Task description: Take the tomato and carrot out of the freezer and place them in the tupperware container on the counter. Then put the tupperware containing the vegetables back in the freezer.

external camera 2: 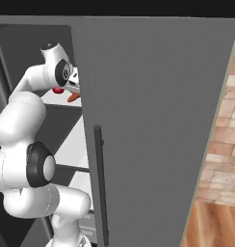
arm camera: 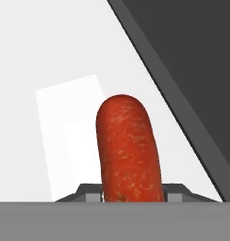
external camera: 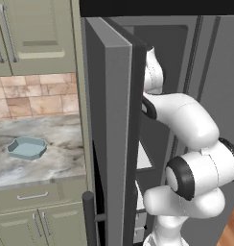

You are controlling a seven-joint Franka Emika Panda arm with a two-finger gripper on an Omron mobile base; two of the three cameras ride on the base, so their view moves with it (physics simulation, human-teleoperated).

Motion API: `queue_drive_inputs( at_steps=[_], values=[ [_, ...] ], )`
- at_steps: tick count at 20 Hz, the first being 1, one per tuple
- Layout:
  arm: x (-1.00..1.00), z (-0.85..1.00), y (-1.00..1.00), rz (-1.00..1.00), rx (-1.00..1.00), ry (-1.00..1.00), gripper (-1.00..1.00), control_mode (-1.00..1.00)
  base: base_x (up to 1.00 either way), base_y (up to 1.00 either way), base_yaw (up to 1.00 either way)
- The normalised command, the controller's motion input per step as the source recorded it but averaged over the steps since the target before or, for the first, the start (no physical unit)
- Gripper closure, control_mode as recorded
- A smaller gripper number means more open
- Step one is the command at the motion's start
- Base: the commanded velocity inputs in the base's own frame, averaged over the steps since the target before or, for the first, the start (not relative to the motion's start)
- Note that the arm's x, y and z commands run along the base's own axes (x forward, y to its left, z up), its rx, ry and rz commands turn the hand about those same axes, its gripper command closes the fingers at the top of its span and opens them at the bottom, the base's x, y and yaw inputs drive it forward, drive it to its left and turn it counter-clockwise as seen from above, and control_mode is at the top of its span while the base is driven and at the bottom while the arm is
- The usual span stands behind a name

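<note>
White freezer shelving [arm camera: 51, 56] lay behind the carrot [arm camera: 128, 150], a stiff, light, slightly slippery stick that the gripper [arm camera: 131, 192] pinched near its thick end, jaws part-closed.

Glossy white rounded arm [external camera: 195, 144], black joint rings

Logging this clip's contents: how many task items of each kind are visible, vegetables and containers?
Carrot: 1, between the jaws in the hand view
Tomato: 1, on the freezer shelf
Container: 1, lying on the counter
Total: 3
</note>
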Motion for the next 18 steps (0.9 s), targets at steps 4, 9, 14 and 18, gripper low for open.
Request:
queue_drive_inputs(
  at_steps=[4,9,14,18],
  values=[
    [-0.91,-0.05,0.0,0.05,0.1,-0.05,1.0,-1.0,0.0,0.0,0.0],
    [-1.0,0.0,0.0,0.04,0.07,-0.11,1.0,-1.0,0.0,0.0,0.0],
    [-1.0,0.04,0.0,0.02,0.04,-0.17,1.0,-1.0,0.0,0.0,0.0],
    [-1.0,0.48,-0.01,0.02,0.04,-0.18,1.0,-1.0,0.0,0.0,0.0]
  ],
)
